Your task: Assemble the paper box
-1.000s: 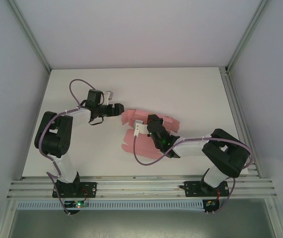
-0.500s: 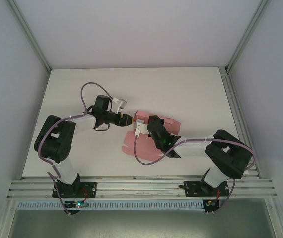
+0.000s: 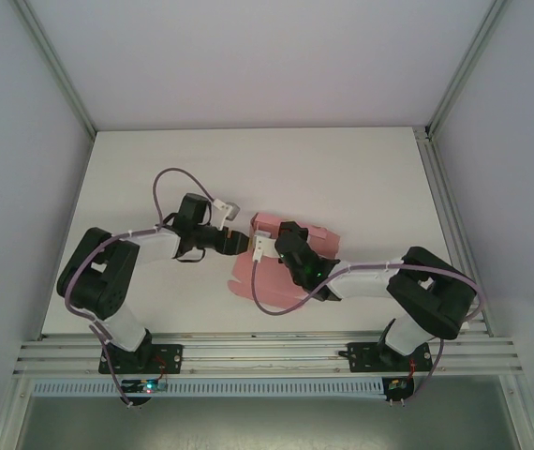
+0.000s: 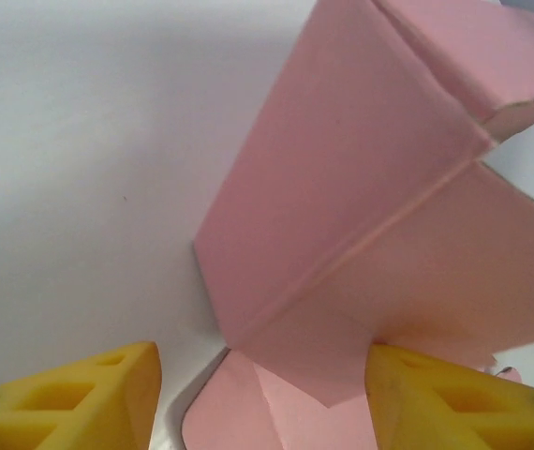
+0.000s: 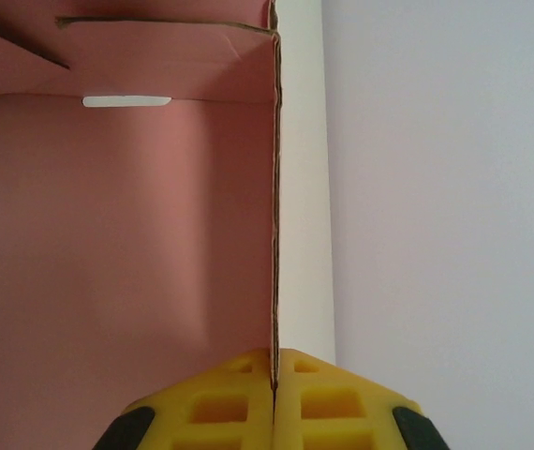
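— Where is the paper box (image 3: 248, 277)?

— It's in the middle of your worktop (image 3: 155, 169), a little toward 6 o'clock. It's partly folded, with walls raised.

— And the claws?

— Your right claw (image 5: 274, 375), at the box's 12 o'clock side, is clamped tight on the edge of one upright wall. Your left claw (image 4: 265, 398) sits at the box's 9 o'clock side with its fingers apart. A folded corner lies between them, and one finger is clear of the card.
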`<state>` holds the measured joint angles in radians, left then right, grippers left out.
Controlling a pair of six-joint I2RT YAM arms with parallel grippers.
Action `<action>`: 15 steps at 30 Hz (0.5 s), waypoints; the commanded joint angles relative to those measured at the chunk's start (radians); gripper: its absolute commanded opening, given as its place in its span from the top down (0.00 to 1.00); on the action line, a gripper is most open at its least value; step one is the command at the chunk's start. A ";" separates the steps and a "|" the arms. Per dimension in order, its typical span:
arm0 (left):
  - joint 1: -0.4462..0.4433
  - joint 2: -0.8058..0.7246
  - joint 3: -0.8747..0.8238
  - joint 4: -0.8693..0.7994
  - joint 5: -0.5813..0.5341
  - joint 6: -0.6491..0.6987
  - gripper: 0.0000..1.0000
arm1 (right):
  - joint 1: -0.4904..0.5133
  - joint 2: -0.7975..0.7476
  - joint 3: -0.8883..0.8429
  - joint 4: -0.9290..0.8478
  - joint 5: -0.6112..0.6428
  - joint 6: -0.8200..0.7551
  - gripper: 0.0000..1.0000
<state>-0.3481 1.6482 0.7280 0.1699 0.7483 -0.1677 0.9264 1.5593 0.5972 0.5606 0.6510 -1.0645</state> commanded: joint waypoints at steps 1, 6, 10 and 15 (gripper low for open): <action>-0.010 -0.056 -0.031 0.084 0.002 0.006 0.39 | 0.027 -0.048 -0.019 -0.064 0.013 0.015 1.00; -0.012 -0.056 -0.014 0.089 -0.042 0.036 0.40 | 0.069 -0.084 -0.011 -0.157 -0.001 0.064 1.00; -0.013 -0.034 -0.001 0.117 -0.026 0.048 0.41 | 0.090 -0.093 0.007 -0.223 -0.027 0.108 1.00; -0.026 -0.023 -0.012 0.141 -0.056 0.036 0.42 | 0.131 -0.075 0.027 -0.303 -0.030 0.148 1.00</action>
<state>-0.3542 1.6215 0.6998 0.2062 0.7246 -0.1493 1.0157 1.4796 0.6071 0.3664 0.6662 -0.9588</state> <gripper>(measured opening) 0.582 0.050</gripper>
